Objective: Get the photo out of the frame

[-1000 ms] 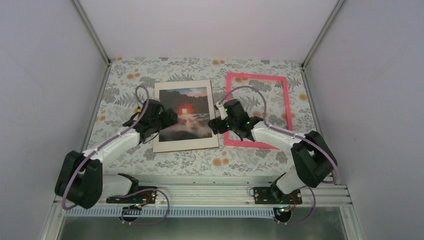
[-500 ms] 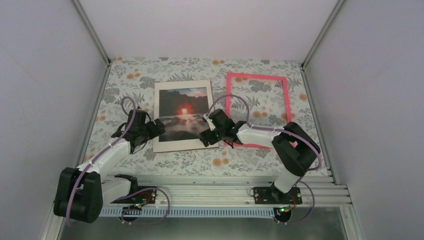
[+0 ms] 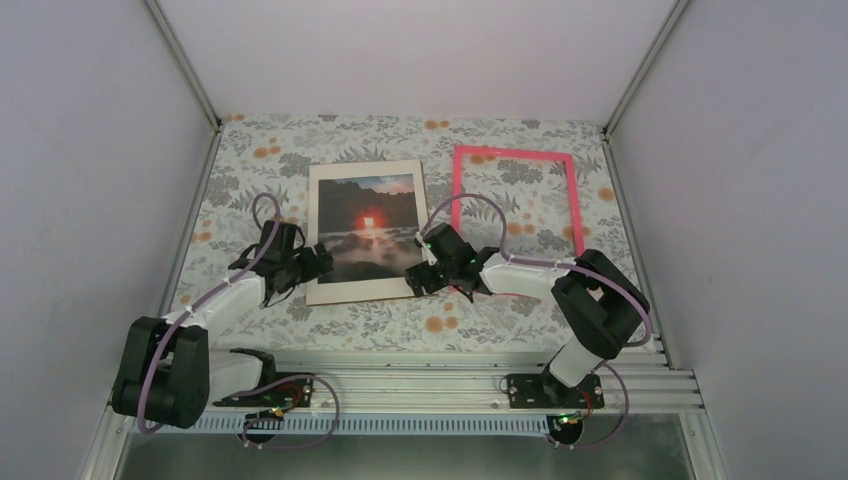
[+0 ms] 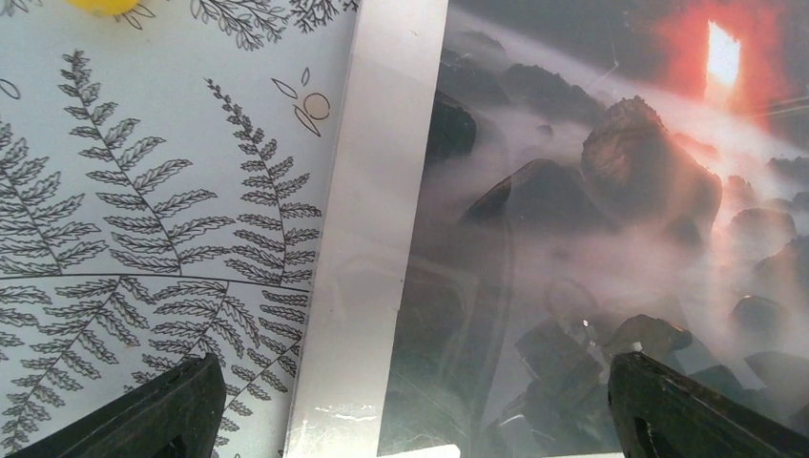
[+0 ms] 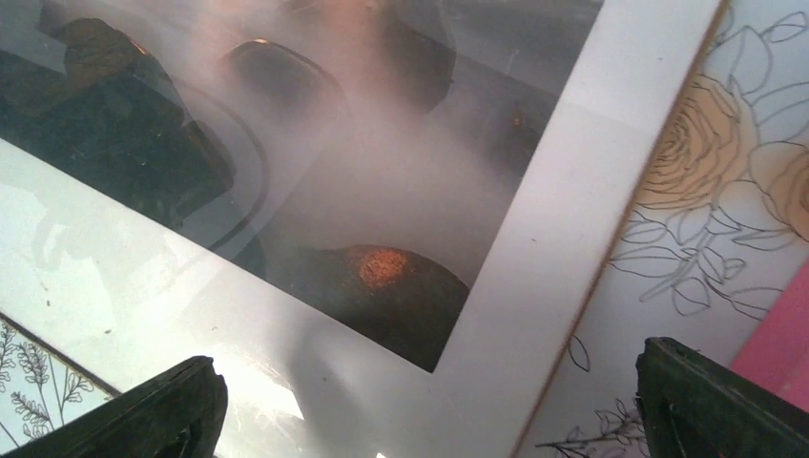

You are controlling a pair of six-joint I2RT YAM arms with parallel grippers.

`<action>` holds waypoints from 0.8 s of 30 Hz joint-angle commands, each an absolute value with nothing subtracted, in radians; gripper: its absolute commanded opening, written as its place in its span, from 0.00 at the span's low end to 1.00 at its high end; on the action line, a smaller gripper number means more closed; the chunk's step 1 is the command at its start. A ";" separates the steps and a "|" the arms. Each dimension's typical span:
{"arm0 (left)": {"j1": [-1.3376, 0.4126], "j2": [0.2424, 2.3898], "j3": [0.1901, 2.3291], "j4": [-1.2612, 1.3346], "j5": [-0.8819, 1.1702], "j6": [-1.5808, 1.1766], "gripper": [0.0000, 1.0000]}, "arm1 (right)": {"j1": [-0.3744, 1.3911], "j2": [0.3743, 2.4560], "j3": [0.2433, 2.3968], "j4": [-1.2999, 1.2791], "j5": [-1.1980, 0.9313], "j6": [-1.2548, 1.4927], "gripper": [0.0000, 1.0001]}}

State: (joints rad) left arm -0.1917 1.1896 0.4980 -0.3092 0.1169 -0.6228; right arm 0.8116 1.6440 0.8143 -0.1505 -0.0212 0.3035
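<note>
Photo [image 3: 366, 228]: I count one, and it lies face up between my two grippers, outside the frame [image 3: 515, 152]. Each gripper shows two black fingers spread wide, and neither pair grips anything. On the left wrist camera, one left finger [image 4: 172, 410] hangs over the fern-printed cloth [image 4: 143, 191] and the other over the misty rocks of the photo [image 4: 591, 210], so the left gripper [image 4: 434, 420] straddles the left strip of the white mat [image 4: 382, 191]. The right gripper [image 5: 439, 410] straddles the mat's right strip [image 5: 572, 219]; one finger [image 5: 162, 410] is over the bottom strip and the other over the cloth just beside the pink border [image 5: 782, 334]. I cannot tell whether any finger touches the surface. The photo's face is glossy and mirrors the grippers. From above there is one mat around the photo and one pink frame lying flat to its right, apart from it, with cloth showing through its opening. My right arm crosses the frame's near edge.
</note>
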 commanded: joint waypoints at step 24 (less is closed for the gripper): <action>-0.186 1.204 0.510 -0.247 0.233 -0.589 0.91 | 0.816 1.539 0.755 -0.102 0.089 0.339 0.98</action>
